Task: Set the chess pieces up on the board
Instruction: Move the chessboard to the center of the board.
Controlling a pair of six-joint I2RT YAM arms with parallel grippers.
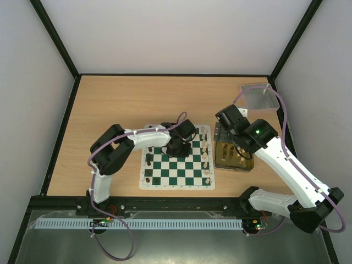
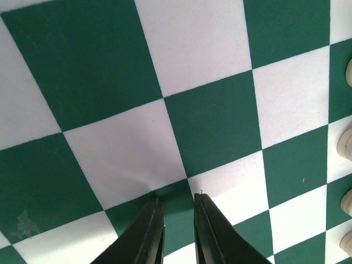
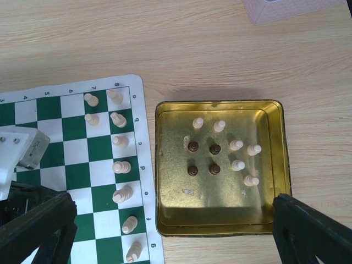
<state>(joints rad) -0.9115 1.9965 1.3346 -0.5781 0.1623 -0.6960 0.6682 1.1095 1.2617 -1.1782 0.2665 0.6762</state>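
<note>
L gripper (image 2: 177,201) tips barely parted, nothing btwn, low over bare squares in board's (image 2: 209,121) far half. R gripper (image 3: 173,206) spread wide, empty, above yellow tray (image 3: 220,217) near tabletop's right edge. Cream chess pieces (image 3: 121,165) line board's right edge, more in tray.

Wood table (image 1: 137,99) w/ white walls (image 1: 176,33)

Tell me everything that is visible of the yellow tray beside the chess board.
The yellow tray is shallow and rectangular, with rounded corners and a raised rim; it looks shiny and golden. It lies flat on the wooden table, close beside the board's white border. Inside it stand four black pieces and six cream-white pieces, upright and apart. Nothing grips it.
</note>
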